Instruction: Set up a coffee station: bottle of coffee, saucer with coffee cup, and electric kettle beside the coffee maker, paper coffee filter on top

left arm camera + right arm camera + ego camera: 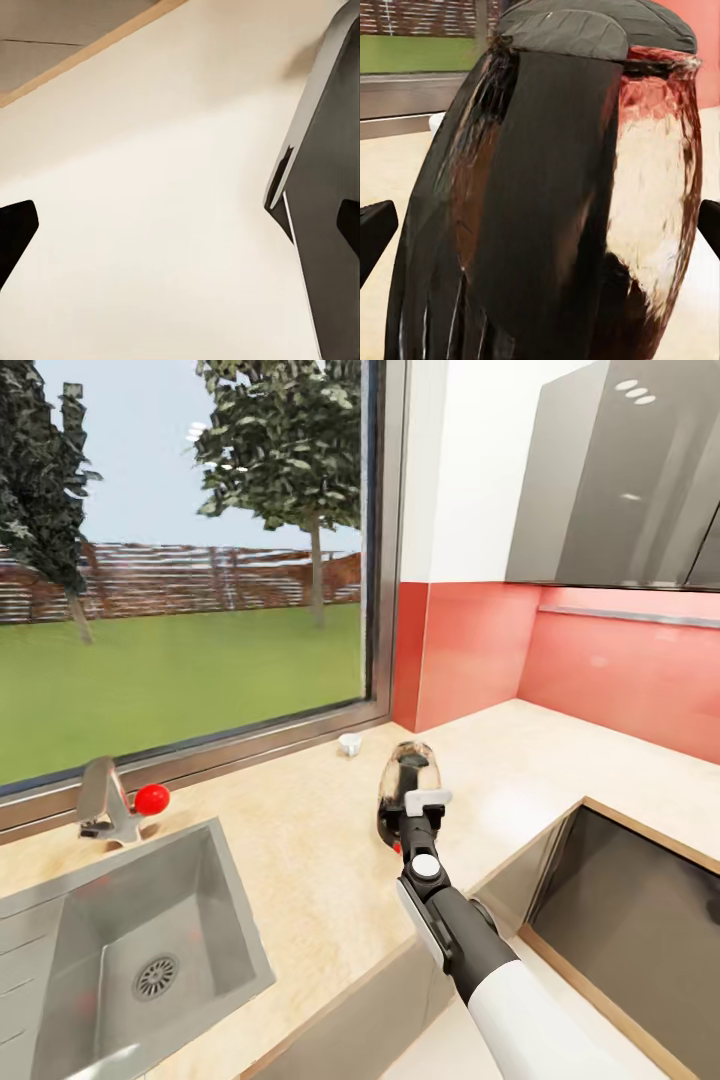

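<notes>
Right gripper (424, 807) — arm stretched forward — jaws spread around the electric kettle (404, 780); kitchen countertop (300, 850) below.

Bright, even daylight; soft shadows, sharp renders.

Right arm: reaches forward and away from the body, white forearm, dark wrist.
Right pincer (420, 792): fingers spread wide, one dark fingertip (376, 229) at each side, the electric kettle (562, 195) between them.
Left pincer (180, 232): fingers apart, dark fingertips at both edges.
</notes>
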